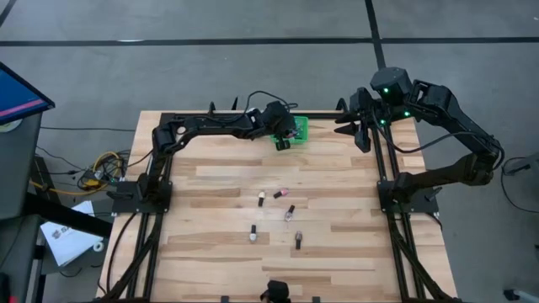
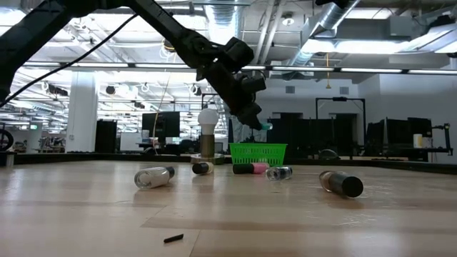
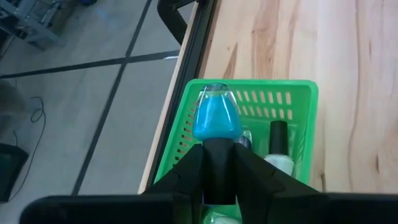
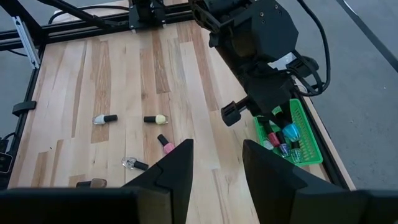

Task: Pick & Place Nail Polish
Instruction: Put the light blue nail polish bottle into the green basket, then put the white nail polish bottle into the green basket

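Blue nail polish (image 3: 216, 117), clamped in left claw (image 3: 217, 163), above green tray (image 3: 298, 99)

five bottles (image 1: 287, 213) mid-table; tray (image 1: 296, 129) at far edge.

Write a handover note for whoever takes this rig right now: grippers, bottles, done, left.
Left gripper: shut on a blue nail polish bottle with a dark cap, held above the small green plastic basket at the table's far edge.
Right gripper: open, empty, parked at the far right corner.
Done: a few bottles are already in the basket.
Left: release the blue one, then collect the five small bottles lying on their sides mid-table.
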Controlling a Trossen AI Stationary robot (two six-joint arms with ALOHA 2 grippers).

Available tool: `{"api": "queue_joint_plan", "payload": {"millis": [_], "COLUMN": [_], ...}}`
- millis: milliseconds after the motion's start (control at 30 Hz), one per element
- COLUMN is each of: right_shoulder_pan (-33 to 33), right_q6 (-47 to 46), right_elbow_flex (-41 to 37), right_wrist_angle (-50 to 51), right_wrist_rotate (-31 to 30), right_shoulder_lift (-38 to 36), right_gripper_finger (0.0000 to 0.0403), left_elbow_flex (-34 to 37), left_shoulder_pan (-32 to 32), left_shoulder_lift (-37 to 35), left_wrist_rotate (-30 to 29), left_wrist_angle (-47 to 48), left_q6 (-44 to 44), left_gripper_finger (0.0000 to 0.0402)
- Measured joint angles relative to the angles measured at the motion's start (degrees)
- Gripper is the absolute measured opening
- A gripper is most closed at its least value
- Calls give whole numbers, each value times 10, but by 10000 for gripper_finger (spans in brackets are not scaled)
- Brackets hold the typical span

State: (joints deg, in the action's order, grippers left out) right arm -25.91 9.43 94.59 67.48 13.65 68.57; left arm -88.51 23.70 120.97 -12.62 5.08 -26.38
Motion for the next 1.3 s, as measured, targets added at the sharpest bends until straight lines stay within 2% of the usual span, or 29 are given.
{"api": "queue_joint_plan", "payload": {"millis": [167,533,633,767,900,1100,1233,1300], "right_shoulder_pan": [0,0,0,0,0,0,0,0], "right_q6": [0,0,0,0,0,0,0,0], "right_elbow_flex": [0,0,0,0,0,0,0,0], "right_wrist_angle": [0,0,0,0,-2,-2,-2,-2], "right_wrist_rotate": [0,0,0,0,0,0,0,0], "right_shoulder_lift": [0,0,0,0,0,0,0,0], "right_gripper_finger": [131,131,131,131,131,131,131,131], "left_elbow_flex": [0,0,1,11,71,235,332,364], "left_shoulder_pan": [0,-4,-22,-68,-125,-243,-343,-390], "left_shoulder_lift": [0,-10,-56,-154,-254,-376,-413,-411], "left_wrist_rotate": [0,-1,-14,-28,-53,-95,-114,-115], "left_wrist_angle": [0,3,6,54,94,105,106,94], "left_q6": [0,2,9,91,207,389,501,520], "left_gripper_finger": [75,171,188,199,198,195,195,195]}}
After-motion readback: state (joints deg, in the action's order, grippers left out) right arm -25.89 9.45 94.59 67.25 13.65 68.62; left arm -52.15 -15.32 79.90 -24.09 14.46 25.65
